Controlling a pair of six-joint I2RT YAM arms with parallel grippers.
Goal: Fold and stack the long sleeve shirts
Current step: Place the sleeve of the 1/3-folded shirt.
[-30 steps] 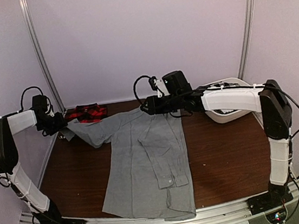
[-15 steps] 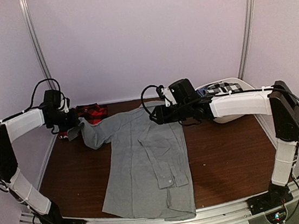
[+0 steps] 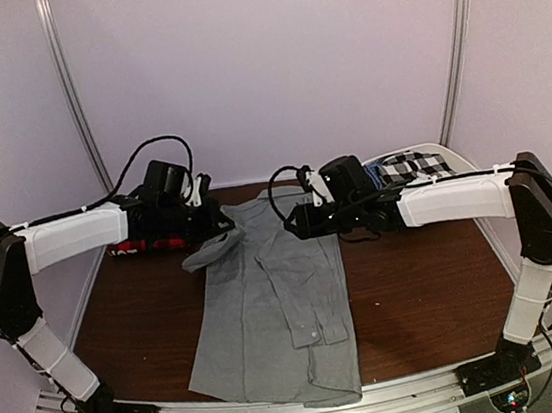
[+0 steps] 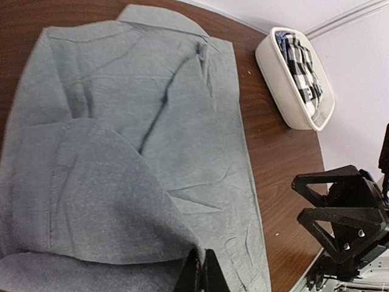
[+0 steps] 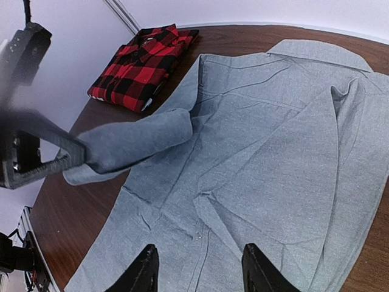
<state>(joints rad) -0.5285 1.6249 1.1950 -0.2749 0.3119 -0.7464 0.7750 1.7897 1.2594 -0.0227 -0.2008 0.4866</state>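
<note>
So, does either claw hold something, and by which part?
The left claw holds the grey shirt by its sleeve, near the cuff. The right claw is open, holding nothing.

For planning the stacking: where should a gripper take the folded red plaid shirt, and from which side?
Probably its edge facing the grey shirt, coming low from the right: the red plaid shirt lies flat, folded, at the far left of the table, with that side open.
</note>
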